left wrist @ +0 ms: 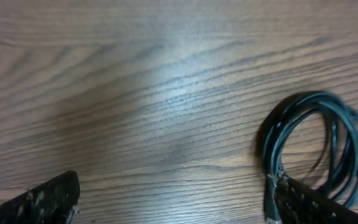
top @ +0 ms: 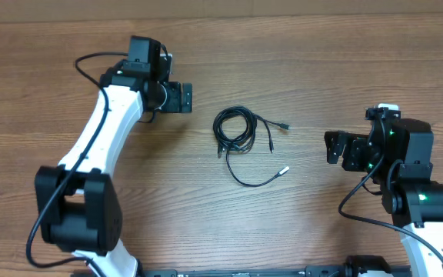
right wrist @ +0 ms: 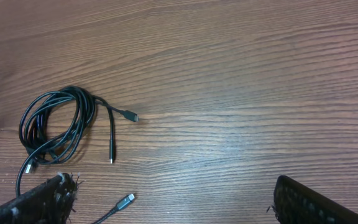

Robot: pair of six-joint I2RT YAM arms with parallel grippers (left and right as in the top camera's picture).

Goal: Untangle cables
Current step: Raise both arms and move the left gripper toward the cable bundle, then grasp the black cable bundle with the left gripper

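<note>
The cables [top: 235, 132] lie as a small coiled black bundle at the middle of the wooden table, with loose plug ends trailing right and a silver-tipped end [top: 284, 171] lower right. My left gripper [top: 188, 98] is open, left of the bundle and apart from it. In the left wrist view the coil [left wrist: 316, 143] lies at the right, by my right finger; the gripper [left wrist: 173, 205] is empty. My right gripper [top: 331, 148] is open, right of the cables. In the right wrist view [right wrist: 173, 208] the coil [right wrist: 55, 124] is far left and a silver-tipped plug [right wrist: 126, 199] lies near my left finger.
The wooden table [top: 221, 223] spreads all around the bundle. Thick black arm cables loop beside the left arm [top: 91, 65] and the right arm [top: 356, 200].
</note>
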